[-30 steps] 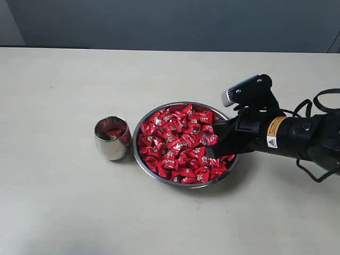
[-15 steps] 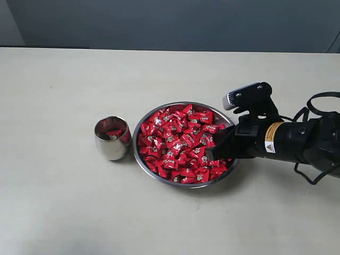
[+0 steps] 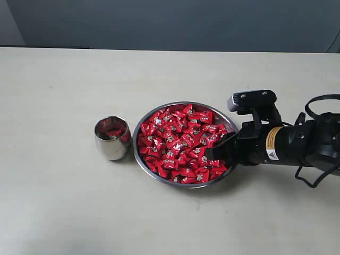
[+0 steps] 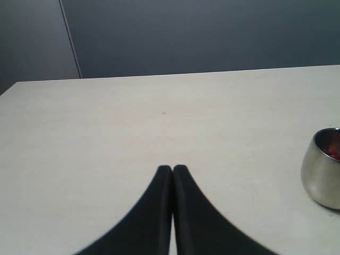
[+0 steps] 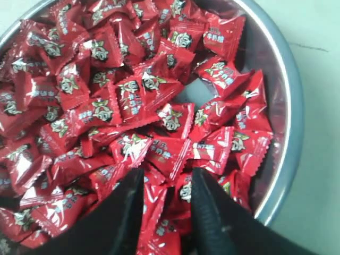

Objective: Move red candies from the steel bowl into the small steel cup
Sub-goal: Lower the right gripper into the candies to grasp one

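Observation:
The steel bowl (image 3: 142,123) sits mid-table, heaped with red candies (image 3: 175,141). Left of it stands the small steel cup (image 3: 112,139) with a few red candies inside; it also shows in the left wrist view as the cup (image 4: 321,172). My right gripper (image 3: 212,154) is over the bowl's right side. In the right wrist view the right gripper (image 5: 167,178) is open, its fingers (image 5: 212,207) above the candies (image 5: 133,101) with nothing between them, inside the bowl's rim (image 5: 289,133). My left gripper (image 4: 172,169) is shut, empty, over bare table.
The pale table (image 3: 64,79) spreads around the bowl and cup. A dark wall (image 3: 170,24) runs behind the far edge. The right arm's black body and cables (image 3: 308,143) lie to the right of the bowl.
The right arm has lowered and its gripper has sunk closer to the candies at the bowl's right side. Cup and bowl have not moved.

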You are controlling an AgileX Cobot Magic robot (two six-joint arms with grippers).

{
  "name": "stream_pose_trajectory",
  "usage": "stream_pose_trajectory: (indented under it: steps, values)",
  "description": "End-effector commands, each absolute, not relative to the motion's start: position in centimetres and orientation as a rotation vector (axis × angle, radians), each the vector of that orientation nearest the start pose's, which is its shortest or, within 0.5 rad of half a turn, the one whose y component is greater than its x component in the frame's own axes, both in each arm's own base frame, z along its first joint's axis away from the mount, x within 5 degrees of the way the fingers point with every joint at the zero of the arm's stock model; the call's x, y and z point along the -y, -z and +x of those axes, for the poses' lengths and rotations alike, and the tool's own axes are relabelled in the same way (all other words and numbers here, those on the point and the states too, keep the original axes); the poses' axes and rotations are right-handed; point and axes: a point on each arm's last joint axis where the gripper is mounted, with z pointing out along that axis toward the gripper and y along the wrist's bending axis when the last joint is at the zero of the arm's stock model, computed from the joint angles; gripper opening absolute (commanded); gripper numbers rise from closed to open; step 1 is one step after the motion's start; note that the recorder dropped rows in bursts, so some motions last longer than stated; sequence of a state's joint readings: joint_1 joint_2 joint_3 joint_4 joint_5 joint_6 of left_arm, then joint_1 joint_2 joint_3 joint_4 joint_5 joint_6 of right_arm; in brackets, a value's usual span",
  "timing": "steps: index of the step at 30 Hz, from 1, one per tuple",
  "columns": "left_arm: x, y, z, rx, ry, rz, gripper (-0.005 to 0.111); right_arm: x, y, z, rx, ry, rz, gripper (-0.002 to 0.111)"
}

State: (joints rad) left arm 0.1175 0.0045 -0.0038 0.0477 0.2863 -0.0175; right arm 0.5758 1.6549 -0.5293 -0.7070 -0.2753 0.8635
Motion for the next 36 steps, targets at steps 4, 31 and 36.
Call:
stream_pose_trajectory:
  steps: [4,31,36]
  values:
    - [-0.76,-18.75,5.42,-1.767,-0.114,-0.092,0.000,-16.16,-12.92,21.28,-2.414,-0.619,-0.584,0.030]
    - [-0.76,-18.75,5.42,-1.767,-0.114,-0.092,0.000,-16.49,-12.38,21.75,-2.429,-0.618,-0.585,0.030]
    - [-0.76,-18.75,5.42,-1.767,-0.114,-0.092,0.000,-16.49,-12.38,21.75,-2.429,-0.618,-0.585,0.030]
